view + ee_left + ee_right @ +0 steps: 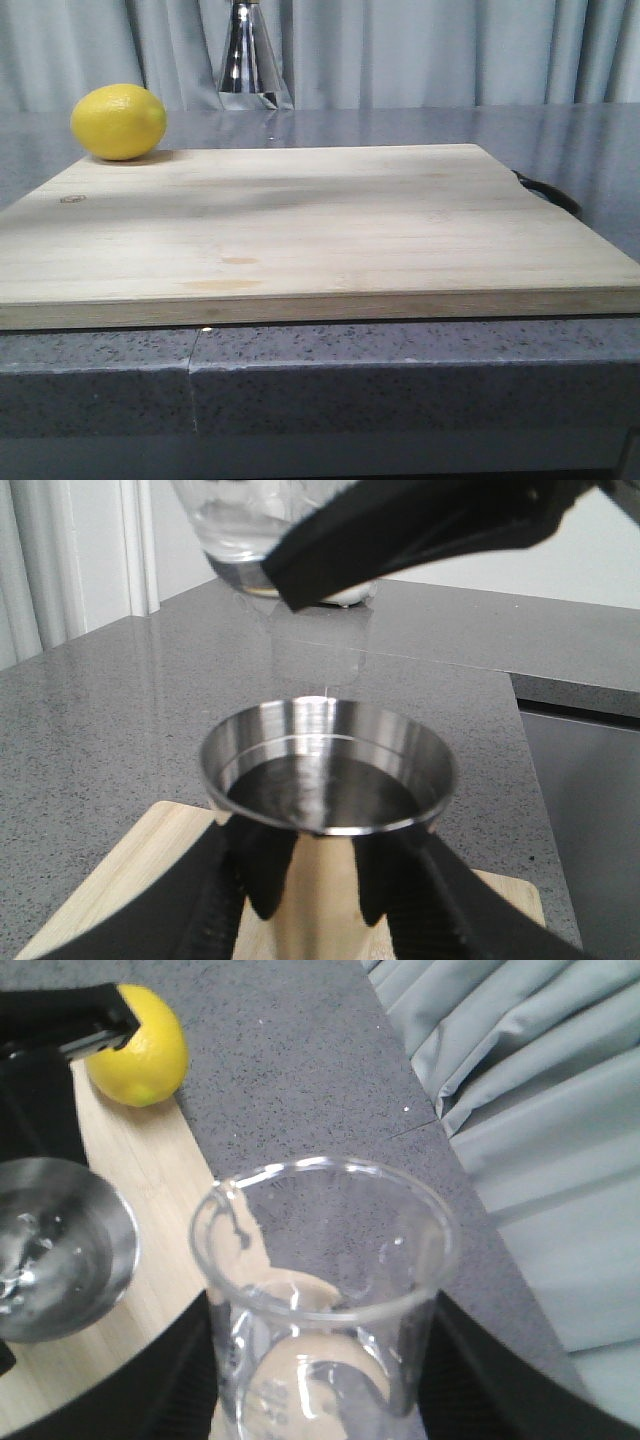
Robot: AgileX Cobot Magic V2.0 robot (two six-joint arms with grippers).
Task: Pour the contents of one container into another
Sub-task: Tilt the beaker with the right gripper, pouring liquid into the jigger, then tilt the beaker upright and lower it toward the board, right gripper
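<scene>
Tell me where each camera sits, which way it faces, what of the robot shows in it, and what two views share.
Front view: low at the table's edge, looking forward over the board to the curtain; lemon far left; no robot part shows.
Left wrist view: on the left arm, looking over its fingers clamped on the jigger, liquid inside; the beaker hangs above.
Right wrist view: on the right arm, looking down into the beaker between its fingers.
Shared: both wrist views show jigger and beaker; front and right wrist views show the lemon.

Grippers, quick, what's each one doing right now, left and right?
Left gripper: closed on the steel jigger, which has liquid in it.
Right gripper: closed on the glass beaker, held above the jigger.
</scene>
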